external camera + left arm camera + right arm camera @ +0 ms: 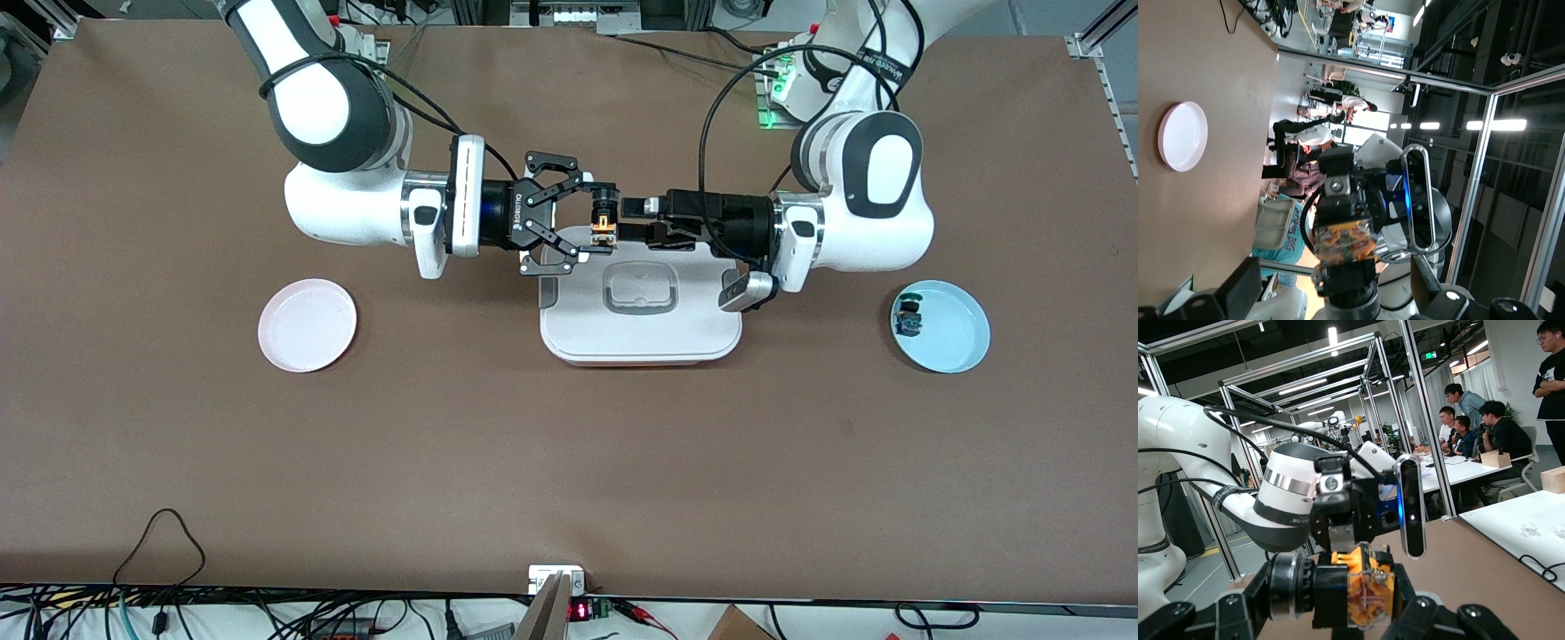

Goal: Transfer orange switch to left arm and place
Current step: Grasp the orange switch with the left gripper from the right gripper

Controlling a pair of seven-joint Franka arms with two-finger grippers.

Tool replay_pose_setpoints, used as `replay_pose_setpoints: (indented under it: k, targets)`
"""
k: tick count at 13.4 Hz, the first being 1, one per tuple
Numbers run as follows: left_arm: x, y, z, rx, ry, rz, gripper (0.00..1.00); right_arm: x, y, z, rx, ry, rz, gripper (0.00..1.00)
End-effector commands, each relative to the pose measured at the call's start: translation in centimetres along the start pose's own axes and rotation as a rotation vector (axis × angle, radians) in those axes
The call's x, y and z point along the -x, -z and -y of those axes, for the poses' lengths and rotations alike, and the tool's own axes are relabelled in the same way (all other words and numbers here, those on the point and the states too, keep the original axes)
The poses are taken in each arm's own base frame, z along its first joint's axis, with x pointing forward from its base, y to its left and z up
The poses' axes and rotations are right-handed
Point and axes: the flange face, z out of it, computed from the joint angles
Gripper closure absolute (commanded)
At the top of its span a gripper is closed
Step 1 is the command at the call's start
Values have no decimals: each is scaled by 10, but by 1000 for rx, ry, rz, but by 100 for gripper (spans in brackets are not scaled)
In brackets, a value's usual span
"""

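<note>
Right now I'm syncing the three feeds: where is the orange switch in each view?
Front view: the orange switch hangs between both grippers, over the box.
Left wrist view: low in the middle, its orange part facing the camera.
Right wrist view: low in the middle.
Shared landmark: the pink plate, front and left wrist views only.

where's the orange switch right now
In the front view the orange switch hangs in the air over the white box's edge nearest the robots' bases, between the right claw and the left claw.
</note>
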Motion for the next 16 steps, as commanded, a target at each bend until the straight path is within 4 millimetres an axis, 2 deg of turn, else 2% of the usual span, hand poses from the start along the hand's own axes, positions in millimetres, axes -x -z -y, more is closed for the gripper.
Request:
replay_pose_setpoints:
  k: [1,3,5,7,8,9,13,16]
  targets:
    - [-3,8,-7,18,-26,-34,9,-3,-1,2,-2,10,-23,100]
    - [-2,5,-8,15,-28,-31,21,-3,-5,4,-4,8,-23,100]
    - [5,-8,-5,10,-26,-12,22,-3,-5,4,-5,9,-22,100]
    - [5,-8,-4,9,-21,-11,26,-1,-5,4,-4,8,-21,100]
    - [5,-8,-5,10,-23,-11,36,-1,-5,3,-5,7,-19,100]
    - [5,-8,-5,10,-23,-9,51,0,-6,4,-6,6,-20,100]
    - [8,-13,-5,7,-26,5,86,0,-5,3,-5,7,-19,100]
    - [9,-14,-6,7,-25,7,86,0,-5,3,-5,9,-16,100]
